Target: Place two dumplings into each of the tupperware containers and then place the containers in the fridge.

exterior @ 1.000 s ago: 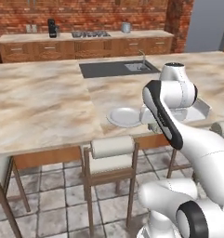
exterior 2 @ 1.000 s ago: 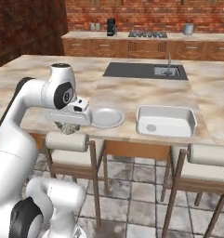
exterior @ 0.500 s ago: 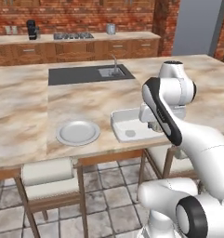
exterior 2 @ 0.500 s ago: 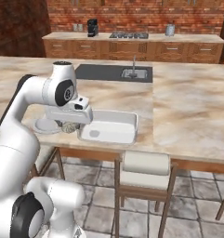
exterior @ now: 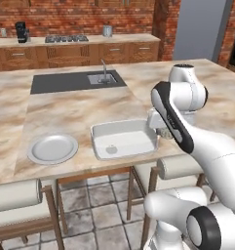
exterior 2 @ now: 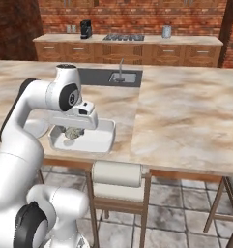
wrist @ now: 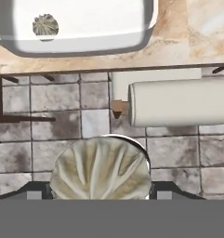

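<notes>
The two-finger gripper [wrist: 100,193] carries a pale, pleated, shell-ribbed dumpling [wrist: 100,170], its jaws spread wide and clamped on the lump's two flanks; in the hand view it bulges large and cream-coloured above the dark finger tips. In the right base view the same dumpling [exterior 2: 73,132] hangs as a small grey-beige knob under the white hand, seen against the left part of the inside of the large white rectangular tupperware tray [exterior 2: 101,140]. That tray [exterior: 126,128] is shallow, smooth and matte, with rounded corners and a raised rim, and it sits near the front edge of the beige marbled stone surface [exterior: 65,110]. A second dumpling [exterior: 111,149], small and roundish, lies inside the tray on its floor, towards the front left corner as the left base view shows it; the hand view shows its ribbed top [wrist: 45,25] against the white floor [wrist: 95,18]. Just to the tray's left, apart from it, rests a round white-grey plate [exterior: 52,148] with a flat broad rim. Below the surface's edge a cylindrical cream-padded stool back [wrist: 178,102] on a wooden frame stands over mottled grey stone floor tiles [wrist: 62,121]. The tall plain grey fridge [exterior: 201,29] rises smooth at the far right of the brick-walled kitchen.
</notes>
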Available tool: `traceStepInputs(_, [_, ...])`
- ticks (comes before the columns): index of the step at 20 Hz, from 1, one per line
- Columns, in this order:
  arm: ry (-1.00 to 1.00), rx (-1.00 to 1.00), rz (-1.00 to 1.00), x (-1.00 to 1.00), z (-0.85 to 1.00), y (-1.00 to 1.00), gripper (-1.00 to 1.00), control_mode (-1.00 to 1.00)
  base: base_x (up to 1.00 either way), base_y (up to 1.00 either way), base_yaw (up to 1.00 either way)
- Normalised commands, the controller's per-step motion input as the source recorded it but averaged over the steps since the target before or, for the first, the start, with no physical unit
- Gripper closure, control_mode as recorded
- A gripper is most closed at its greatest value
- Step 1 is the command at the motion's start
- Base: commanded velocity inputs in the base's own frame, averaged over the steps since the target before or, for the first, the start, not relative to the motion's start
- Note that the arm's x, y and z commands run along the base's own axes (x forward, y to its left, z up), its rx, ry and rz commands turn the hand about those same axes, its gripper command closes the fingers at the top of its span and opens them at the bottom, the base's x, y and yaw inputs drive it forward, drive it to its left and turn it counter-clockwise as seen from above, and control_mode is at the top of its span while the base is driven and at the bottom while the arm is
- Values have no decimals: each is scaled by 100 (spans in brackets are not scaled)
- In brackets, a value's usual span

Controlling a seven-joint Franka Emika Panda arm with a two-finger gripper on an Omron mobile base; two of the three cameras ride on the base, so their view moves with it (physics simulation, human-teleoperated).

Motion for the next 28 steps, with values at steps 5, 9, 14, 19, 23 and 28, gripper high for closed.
traceStepInputs(5, [0, 0, 0, 0, 0, 0, 100, 100, 49, 0, 0])
traceStepInputs(9, [0, 0, 0, 0, 0, 0, 100, 100, 63, 1, 0])
traceStepInputs(14, [6, 0, 0, 39, -12, 12, 100, -100, 39, 1, 0])
traceStepInputs(19, [22, 0, 0, 100, -48, 47, 100, -100, 0, 0, 0])
traceStepInputs(23, [22, 0, 0, 100, -71, 23, 100, -100, 0, 0, 0])
traceStepInputs(28, [10, 0, 0, 96, -90, 1, 100, -100, 0, 0, 0])
